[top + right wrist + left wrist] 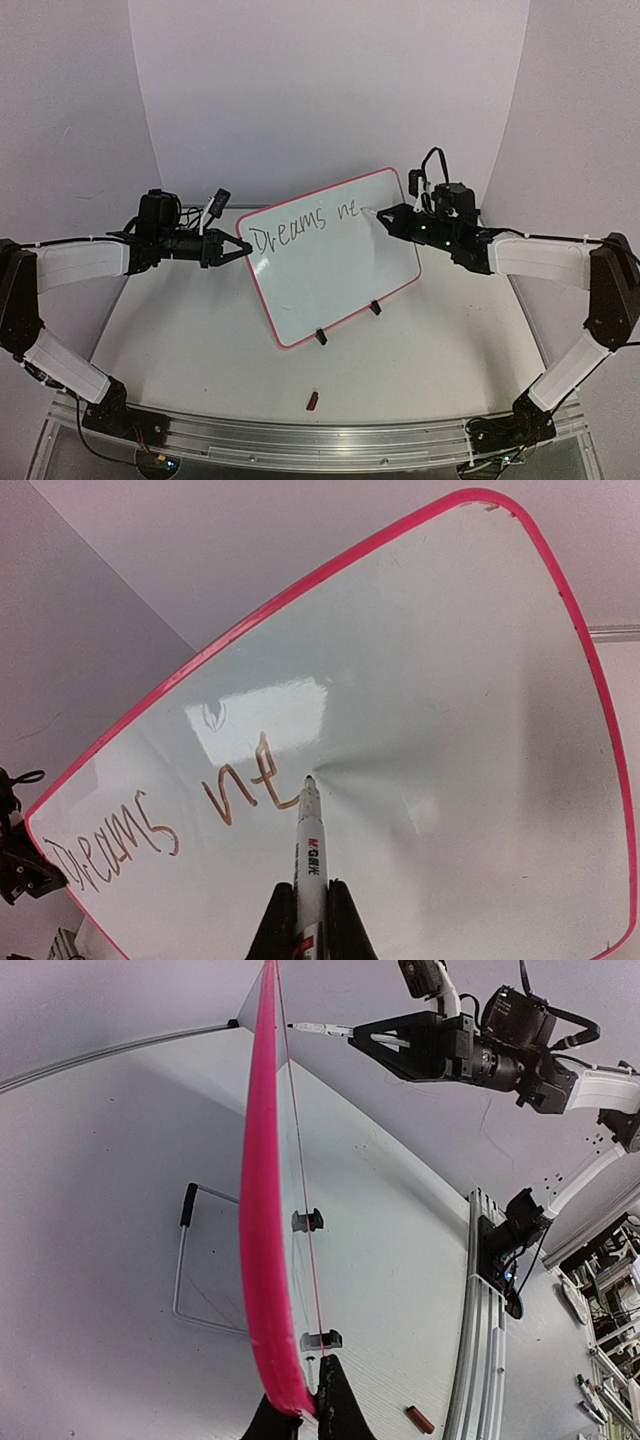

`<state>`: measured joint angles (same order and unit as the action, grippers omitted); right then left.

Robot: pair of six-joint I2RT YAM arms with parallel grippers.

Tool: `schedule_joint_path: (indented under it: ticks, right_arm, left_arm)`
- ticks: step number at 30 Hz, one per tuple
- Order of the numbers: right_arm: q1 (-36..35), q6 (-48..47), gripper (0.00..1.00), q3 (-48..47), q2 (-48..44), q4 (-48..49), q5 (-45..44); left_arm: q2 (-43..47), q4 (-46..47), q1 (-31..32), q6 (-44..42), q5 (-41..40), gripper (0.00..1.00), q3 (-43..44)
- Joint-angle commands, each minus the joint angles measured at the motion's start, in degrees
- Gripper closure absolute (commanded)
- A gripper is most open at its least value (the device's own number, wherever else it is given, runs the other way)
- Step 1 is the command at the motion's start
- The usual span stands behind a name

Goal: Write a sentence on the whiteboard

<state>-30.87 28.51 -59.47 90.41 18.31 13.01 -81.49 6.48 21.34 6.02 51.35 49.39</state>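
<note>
While my left gripper clamps the whiteboard, my right gripper holds a marker, tip touching the board.

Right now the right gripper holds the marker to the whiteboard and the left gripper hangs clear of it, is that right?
Not quite. The right gripper holds the marker to the whiteboard, but the left gripper is not clear: it clamps the board's pink edge, as the left wrist view shows.
</note>
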Motion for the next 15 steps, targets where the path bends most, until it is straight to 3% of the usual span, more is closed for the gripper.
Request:
schedule_joint_path:
  ticks: [1,15]
  right_arm:
    - [0.08,-1.00,1.00,-3.06,-0.40,0.67,0.90]
    - [0.11,-0.94,1.00,-4.97,2.41,0.91,1.42]
  left_arm:
    - [-0.29,-2.66,1.16,-5.93,-1.52,1.00,0.10]
    - [-0.33,-2.74,1.16,-5.93,-1.69,1.00,0.18]
